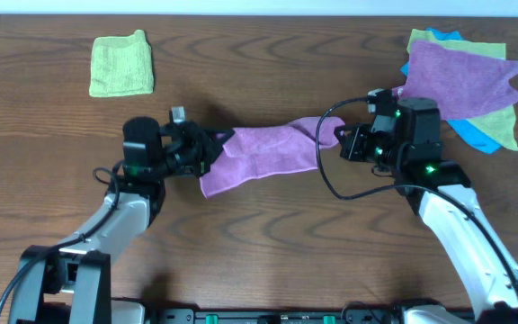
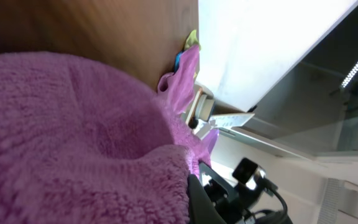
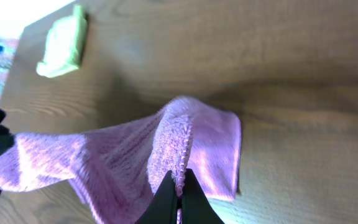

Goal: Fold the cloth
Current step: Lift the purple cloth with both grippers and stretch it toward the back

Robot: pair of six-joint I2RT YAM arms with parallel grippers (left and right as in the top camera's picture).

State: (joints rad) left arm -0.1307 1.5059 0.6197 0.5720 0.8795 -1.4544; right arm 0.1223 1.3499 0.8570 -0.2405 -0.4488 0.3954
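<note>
The lilac-purple cloth (image 1: 268,153) hangs stretched and bunched between my two grippers over the middle of the table. My left gripper (image 1: 212,148) is shut on its left end. In the left wrist view the cloth (image 2: 73,137) fills the lower left of the frame and hides all but one black finger (image 2: 199,200). My right gripper (image 1: 335,137) is shut on the cloth's right end. In the right wrist view its fingers (image 3: 179,190) pinch a hemmed edge of the cloth (image 3: 123,155), which sags toward the wooden table.
A folded lime-green cloth (image 1: 122,65) lies at the back left and also shows in the right wrist view (image 3: 61,43). A pile of cloths lies at the back right: another purple one (image 1: 461,76) over a green one (image 1: 506,126) and a blue one (image 1: 475,135).
</note>
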